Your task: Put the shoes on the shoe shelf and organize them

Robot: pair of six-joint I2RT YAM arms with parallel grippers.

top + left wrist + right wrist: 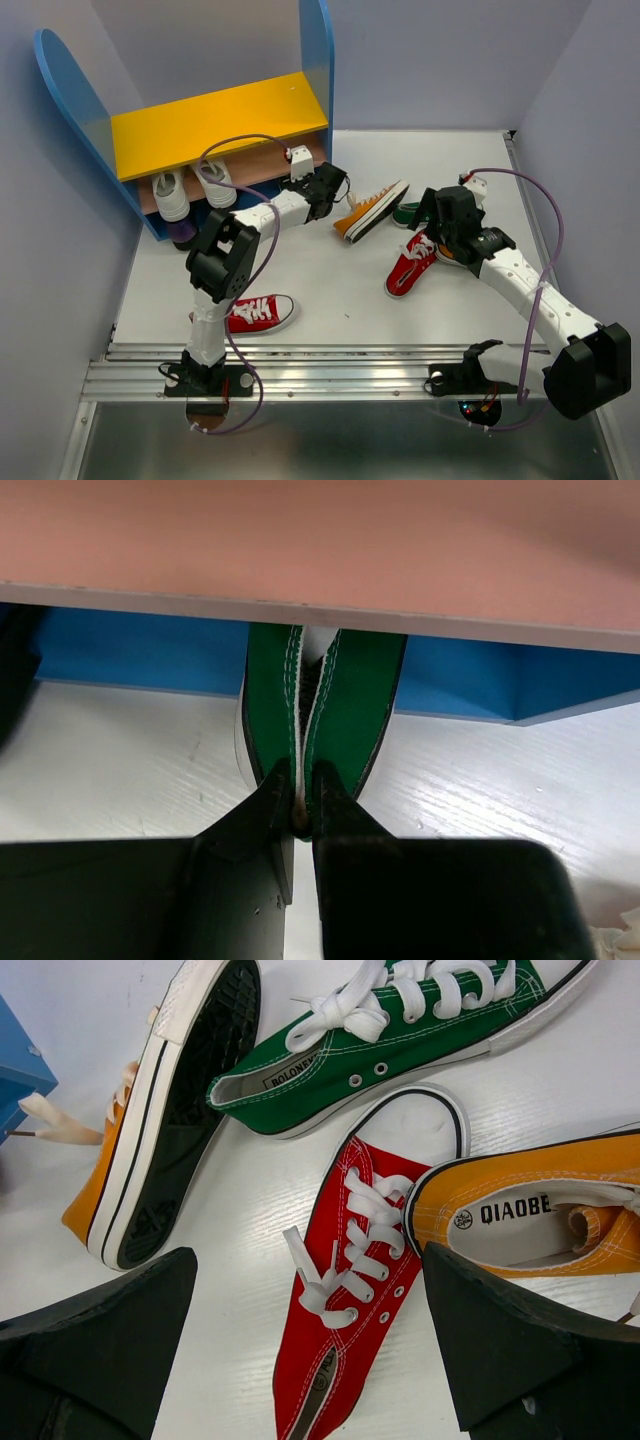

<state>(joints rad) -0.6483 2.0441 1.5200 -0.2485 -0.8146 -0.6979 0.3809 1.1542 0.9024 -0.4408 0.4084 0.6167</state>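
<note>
The shoe shelf [215, 120] stands at the back left, with blue side panels, a yellow top board and a pink lower board [320, 540]. My left gripper [328, 186] is at the shelf's right end, shut on the heel of a green shoe [325, 695] that reaches under the pink board's edge; it also shows in the left wrist view [300, 785]. My right gripper [440, 222] is open above a red shoe [350, 1290], also seen from above [410, 265]. Its fingers [110, 1350] stand either side of the shoe without touching it.
An orange shoe [372, 212] lies on its side mid-table, with a green shoe [405, 213] to its right. A second orange shoe [540, 1210] touches the red one's toe. Another red shoe [258, 313] lies by the left arm's base. Two white-looking shoes [190, 190] sit on the lower shelf.
</note>
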